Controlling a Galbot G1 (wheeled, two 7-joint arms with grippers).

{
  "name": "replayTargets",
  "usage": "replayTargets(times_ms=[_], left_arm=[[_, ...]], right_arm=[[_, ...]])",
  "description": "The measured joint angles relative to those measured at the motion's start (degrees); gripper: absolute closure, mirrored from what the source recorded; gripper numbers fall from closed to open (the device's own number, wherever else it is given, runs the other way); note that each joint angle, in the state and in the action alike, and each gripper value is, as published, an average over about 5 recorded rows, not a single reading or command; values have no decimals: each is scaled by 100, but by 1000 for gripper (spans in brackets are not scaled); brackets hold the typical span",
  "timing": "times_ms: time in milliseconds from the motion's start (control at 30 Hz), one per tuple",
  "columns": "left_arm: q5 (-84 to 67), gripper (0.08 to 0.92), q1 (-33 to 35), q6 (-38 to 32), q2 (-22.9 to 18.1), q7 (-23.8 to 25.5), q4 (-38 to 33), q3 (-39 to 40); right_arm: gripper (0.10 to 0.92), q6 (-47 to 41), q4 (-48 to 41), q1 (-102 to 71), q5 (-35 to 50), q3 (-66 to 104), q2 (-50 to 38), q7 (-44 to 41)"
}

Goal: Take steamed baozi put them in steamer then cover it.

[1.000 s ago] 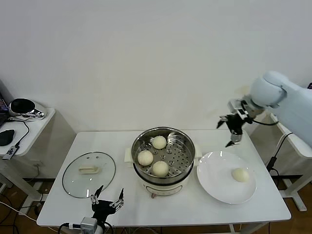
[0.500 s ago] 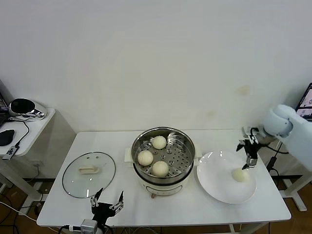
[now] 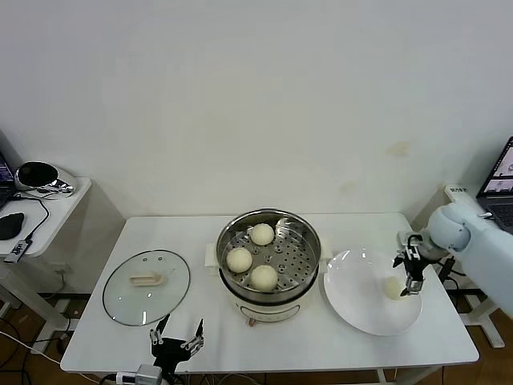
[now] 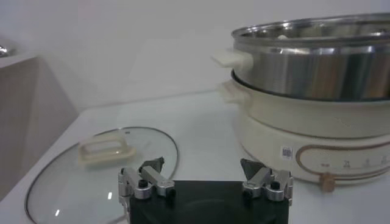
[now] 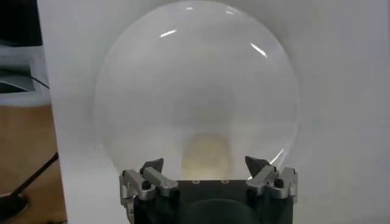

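The steamer (image 3: 268, 261) stands mid-table with three steamed baozi on its perforated tray (image 3: 261, 233) (image 3: 239, 259) (image 3: 264, 276). Another baozi (image 3: 391, 287) lies on the white plate (image 3: 357, 301) to its right. My right gripper (image 3: 407, 274) hangs open just over that baozi; in the right wrist view the baozi (image 5: 207, 153) sits between the spread fingers of the gripper (image 5: 204, 162), untouched, on the plate (image 5: 195, 73). The cover (image 3: 146, 286) lies flat on the table's left. My left gripper (image 3: 176, 341) waits open at the front edge, its wrist view showing gripper (image 4: 202, 165), cover (image 4: 61, 176) and steamer (image 4: 317, 61).
A side table (image 3: 48, 212) to the left carries a dark round object (image 3: 36, 174) and a mouse (image 3: 10, 225). A laptop (image 3: 501, 172) stands beyond the table's right edge. The plate reaches close to the front right edge of the table (image 3: 449, 341).
My right gripper has swung from above the table's back right corner down to the baozi on the plate. The left gripper stays put, and both stay open.
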Motion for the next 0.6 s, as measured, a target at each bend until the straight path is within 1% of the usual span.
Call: replayTargets(times_ms=[300, 600], left_arm=[[36, 177, -1, -4, -14, 1, 56, -7], [36, 177, -26, -6, -8, 4, 114, -28]], right_arm=[[203, 139, -372, -191, -177, 149, 276, 350], [203, 237, -634, -196, -322, 162, 417, 373]])
